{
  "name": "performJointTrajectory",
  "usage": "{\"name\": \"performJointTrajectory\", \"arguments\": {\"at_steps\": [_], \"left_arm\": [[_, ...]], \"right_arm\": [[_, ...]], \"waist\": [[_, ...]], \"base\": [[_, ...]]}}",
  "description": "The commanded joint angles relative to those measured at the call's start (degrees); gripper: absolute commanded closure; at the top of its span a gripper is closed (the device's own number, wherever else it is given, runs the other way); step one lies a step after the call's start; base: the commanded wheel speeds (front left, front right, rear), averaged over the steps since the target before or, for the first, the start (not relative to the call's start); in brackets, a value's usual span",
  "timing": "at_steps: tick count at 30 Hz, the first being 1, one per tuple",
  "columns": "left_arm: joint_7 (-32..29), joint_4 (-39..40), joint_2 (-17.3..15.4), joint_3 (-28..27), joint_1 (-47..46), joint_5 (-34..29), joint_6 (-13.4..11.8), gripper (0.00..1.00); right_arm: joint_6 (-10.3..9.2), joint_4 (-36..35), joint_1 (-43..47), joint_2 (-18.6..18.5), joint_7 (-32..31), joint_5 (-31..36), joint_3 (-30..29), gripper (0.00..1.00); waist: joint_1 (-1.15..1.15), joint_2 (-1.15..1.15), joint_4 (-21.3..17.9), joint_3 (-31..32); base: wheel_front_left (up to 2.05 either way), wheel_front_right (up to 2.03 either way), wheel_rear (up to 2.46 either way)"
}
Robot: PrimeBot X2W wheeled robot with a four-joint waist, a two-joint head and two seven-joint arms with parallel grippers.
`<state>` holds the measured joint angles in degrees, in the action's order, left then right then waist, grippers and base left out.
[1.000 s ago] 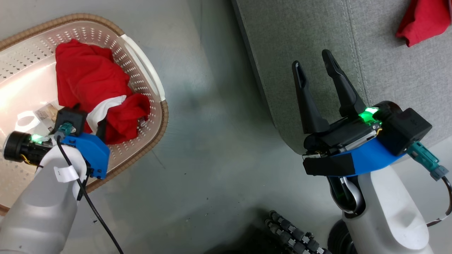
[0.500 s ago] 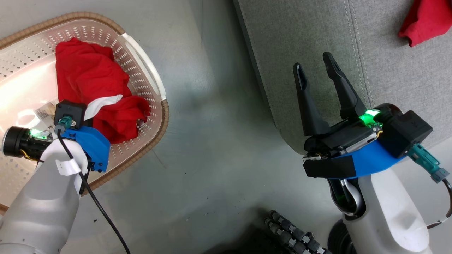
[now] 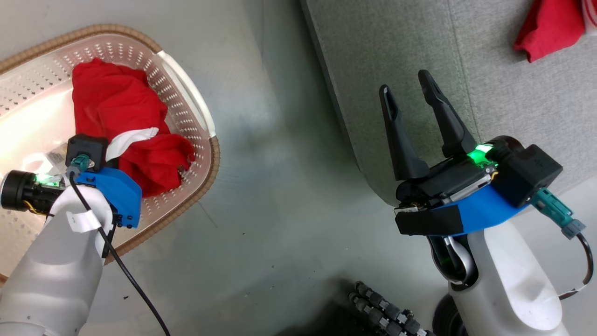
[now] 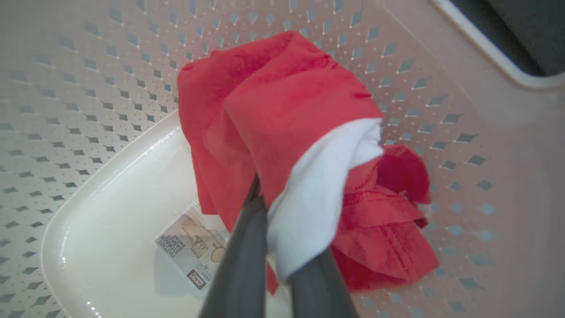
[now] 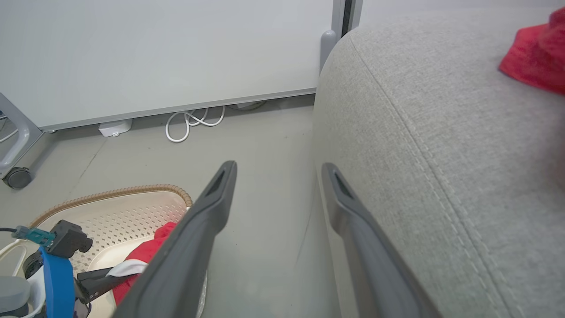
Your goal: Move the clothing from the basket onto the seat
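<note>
Now the left end effector (image 4: pixel 282 251) is pinching the white panel of the red garment (image 4: pixel 287 110) lying in the basket (image 3: pixel 186 107). The right end effector (image 3: pixel 405 81) is hanging spread beside the seat (image 3: pixel 419 46). Next up, likely: lifting clear of the rim, swinging seatward.

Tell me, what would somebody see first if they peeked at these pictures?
The bright red garment bunched in the cream basket at the left, with its white panel pinched in the left pincer. Next comes a second red garment lying on the grey seat at the upper right. The right pincer hangs open and empty over the seat's edge.
</note>
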<state>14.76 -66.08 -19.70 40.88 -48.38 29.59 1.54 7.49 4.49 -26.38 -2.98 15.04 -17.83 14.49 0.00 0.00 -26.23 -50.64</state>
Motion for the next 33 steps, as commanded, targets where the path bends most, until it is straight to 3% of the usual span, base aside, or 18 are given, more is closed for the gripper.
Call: {"name": "performJointTrajectory", "arguments": {"at_steps": [1, 10, 24, 33], "left_arm": [[0.39, 0.23, 0.0, -0.5, 0.23, 0.34, -0.1, 1.0], [0.49, 1.89, 2.77, -0.7, 3.48, 0.77, 0.32, 1.0], [0.51, 9.36, 9.74, -1.61, 13.67, -1.49, 1.9, 1.0], [0.51, 13.05, 14.16, -1.5, 17.7, -3.58, 3.92, 1.0]], "right_arm": [[0.01, 0.38, -0.85, 0.17, 0.2, -0.43, 0.38, 0.0], [0.01, 2.71, 0.22, 0.15, 0.19, 2.14, 0.4, 0.0], [0.01, 11.74, 7.56, 0.1, -0.26, 9.4, -1.2, 0.0], [0.01, 12.98, 12.17, 0.07, -3.3, 10.76, -1.33, 0.0]], "waist": [[0.0, 0.0, -0.07, 1.04], [0.0, 0.0, 2.83, 8.97], [0.0, 0.0, 10.94, 31.56], [0.0, 0.0, 15.53, 42.2]], "base": [[0.0, 0.0, 0.0], [0.0, 0.0, 0.0], [0.0, 0.0, 0.0], [0.0, 0.0, 0.0]]}}
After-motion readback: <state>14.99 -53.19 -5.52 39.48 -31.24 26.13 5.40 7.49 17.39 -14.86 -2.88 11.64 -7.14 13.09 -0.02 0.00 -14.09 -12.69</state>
